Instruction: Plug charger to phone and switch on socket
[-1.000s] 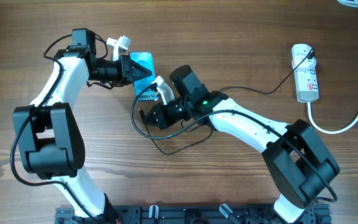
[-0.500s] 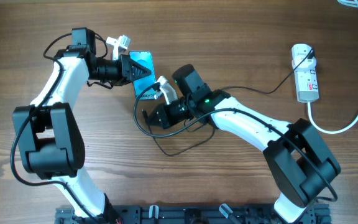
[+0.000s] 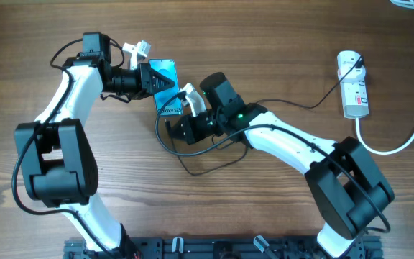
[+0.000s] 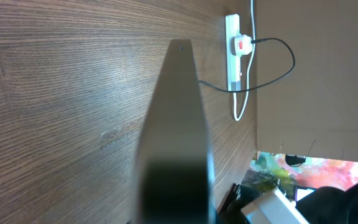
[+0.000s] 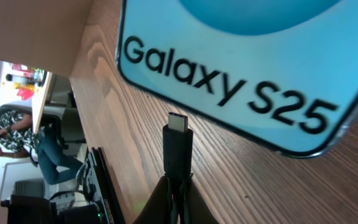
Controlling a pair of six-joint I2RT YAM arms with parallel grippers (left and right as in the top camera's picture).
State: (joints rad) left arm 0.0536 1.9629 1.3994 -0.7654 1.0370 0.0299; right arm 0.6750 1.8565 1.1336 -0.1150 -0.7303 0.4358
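Note:
The phone (image 3: 167,75), cyan screen with a white "Galaxy S25" band, is held at a tilt above the table with my left gripper (image 3: 154,78) shut on it. In the left wrist view the phone (image 4: 176,124) shows edge-on as a dark slab. My right gripper (image 5: 178,190) is shut on the charger's dark connector (image 5: 177,142), whose tip points at the phone's (image 5: 241,56) bottom edge, a short gap away. The thin black charger cable (image 3: 293,105) loops across the table to a plug in the white socket (image 3: 353,86), whose red switch (image 4: 241,45) shows far off.
A thick white cord (image 3: 408,140) runs from the socket toward the right edge and up to the far corner. A black rail (image 3: 214,248) lines the table's front edge. Slack black cable (image 3: 200,167) lies under my right arm.
My right gripper has moved slightly toward the phone with the connector. The left arm and the phone have stayed put.

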